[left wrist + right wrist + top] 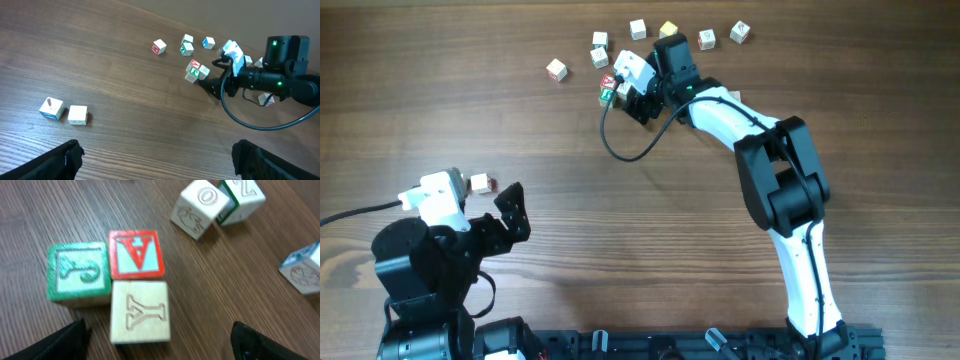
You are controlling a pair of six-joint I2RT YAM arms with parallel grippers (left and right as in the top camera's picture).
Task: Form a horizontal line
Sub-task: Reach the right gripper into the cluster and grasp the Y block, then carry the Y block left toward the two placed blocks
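The horizontal line (608, 88) is not yet formed. It lies in the upper middle part of the wooden table (620, 230), just beside the tip of the right arm.

In the right wrist view a tight group of 3 letter cubes is seen, and they are set in an L shape. A red "A" cube (136, 253) is touched on one side by a green-faced cube (79, 272). On the neighbouring side it is touched by a plain "Y" cube (138, 311). So 2 cubes are in one row and the 3rd one stands out of that row.

The right gripper (158, 335) is held wide over this group, and the "Y" cube is between its fingers. The left gripper (157, 150) is also spread wide but empty, well apart from the group. 2 whitish cubes (51, 108) lie near it, just beside each other.

An "O" cube (200, 207) and an "N" cube (242, 195) lie against each other near the group. Several single cubes are scattered further along the far side of the table.

The task is judged to be at an early to middle stage. It seems that the "Y" cube must be brought to one end of the row, and probably 1 more cube must be added. After that the cubes must be pressed edge to edge.
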